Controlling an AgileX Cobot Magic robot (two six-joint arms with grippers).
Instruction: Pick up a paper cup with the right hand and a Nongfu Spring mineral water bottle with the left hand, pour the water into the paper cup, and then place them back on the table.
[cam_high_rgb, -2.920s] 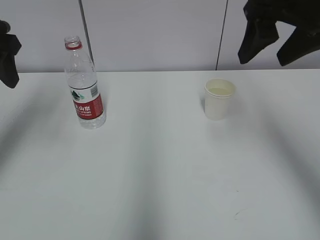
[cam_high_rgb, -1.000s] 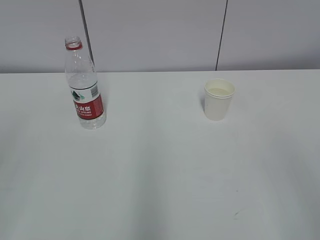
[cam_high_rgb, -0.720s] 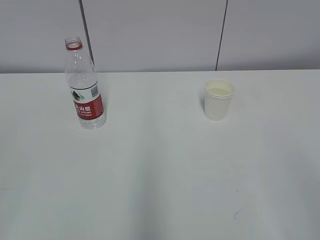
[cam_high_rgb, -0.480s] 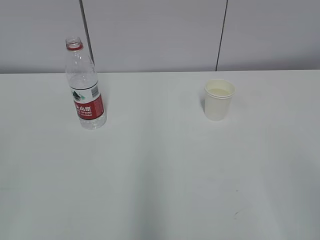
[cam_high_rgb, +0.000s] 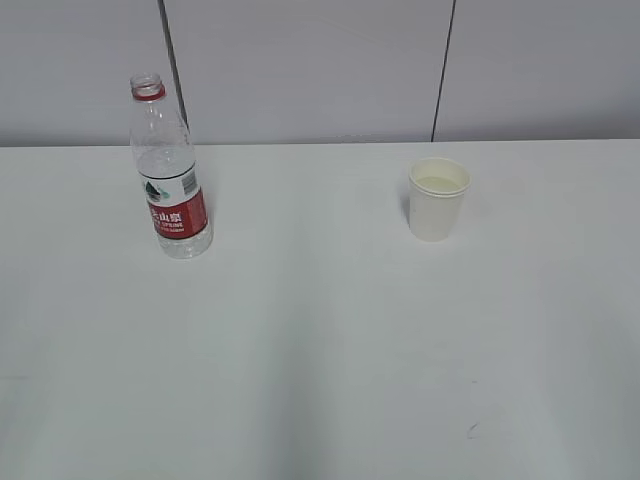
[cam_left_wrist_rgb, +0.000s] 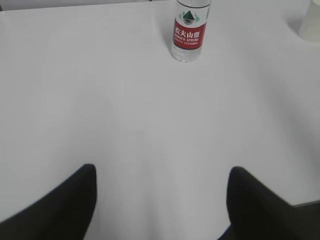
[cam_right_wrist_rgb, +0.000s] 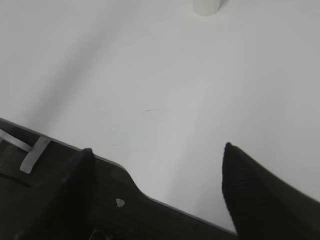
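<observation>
Nothing is being held; bottle (cam_high_rgb: 168, 170) & cup (cam_high_rgb: 438, 199) are standing on table (cam_high_rgb: 320, 350), probably water poured. Left claw (cam_left_wrist_rgb: 160, 200) & right claw (cam_right_wrist_rgb: 155, 185) are being kept apart; no move needed.

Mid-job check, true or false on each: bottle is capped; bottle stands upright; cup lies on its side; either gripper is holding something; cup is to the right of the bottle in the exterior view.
1. The bottle is capped. False: its mouth is open, with only the red neck ring.
2. The bottle stands upright on the table. True.
3. The paper cup lies on its side. False: it stands upright.
4. A gripper holds something. False: the left gripper and right gripper are open and empty.
5. The cup is right of the bottle. True.
</observation>
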